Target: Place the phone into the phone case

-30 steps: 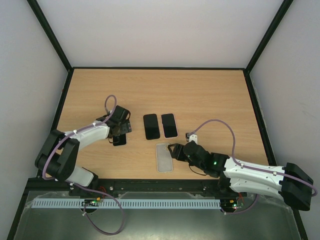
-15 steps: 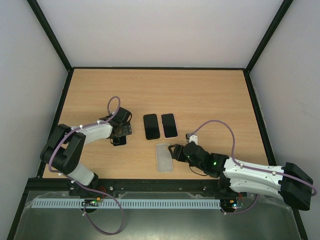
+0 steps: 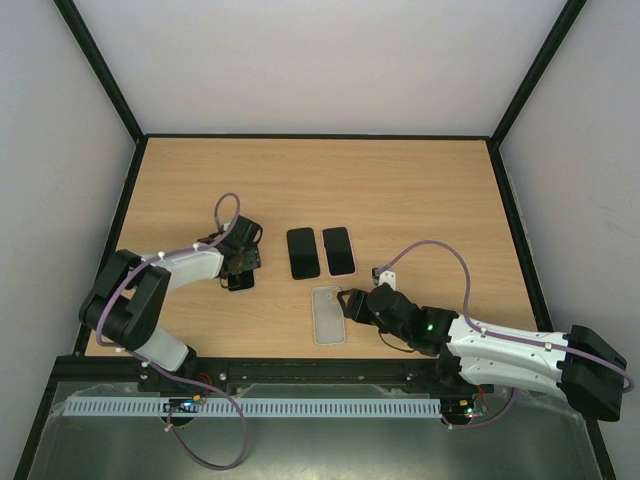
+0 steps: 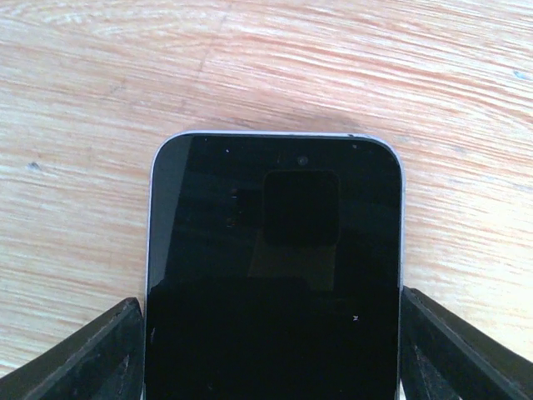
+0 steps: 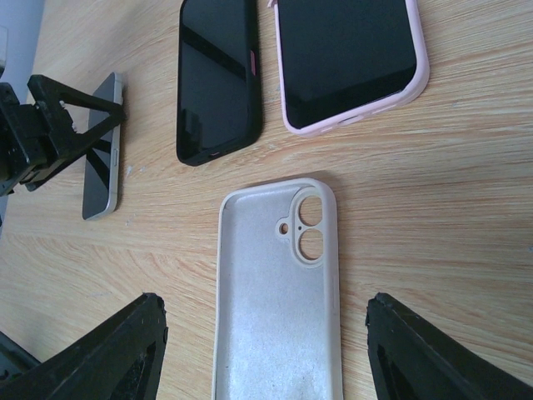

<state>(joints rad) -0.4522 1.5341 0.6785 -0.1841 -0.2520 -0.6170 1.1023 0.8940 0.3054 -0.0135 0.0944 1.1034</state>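
A bare black phone (image 3: 238, 281) lies screen up on the wood at the left; it fills the left wrist view (image 4: 275, 275) and shows in the right wrist view (image 5: 104, 158). My left gripper (image 3: 240, 268) stands over its far end, with one finger against each long side (image 4: 271, 350). An empty white phone case (image 3: 327, 314) lies open side up near the front middle, camera holes at the far end (image 5: 279, 308). My right gripper (image 3: 350, 303) is open, its fingers spread wide above the case's right edge by its far end, not touching it.
Two other phones lie side by side behind the case: one in a black case (image 3: 302, 253) (image 5: 218, 79), one in a pink case (image 3: 338, 250) (image 5: 346, 54). Black frame rails edge the table. The right arm's cable loops above its wrist (image 3: 430, 245).
My left gripper has shifted slightly nearer and settled lower over the bare phone, and its forearm has swung a little. The right arm and the case have not moved.
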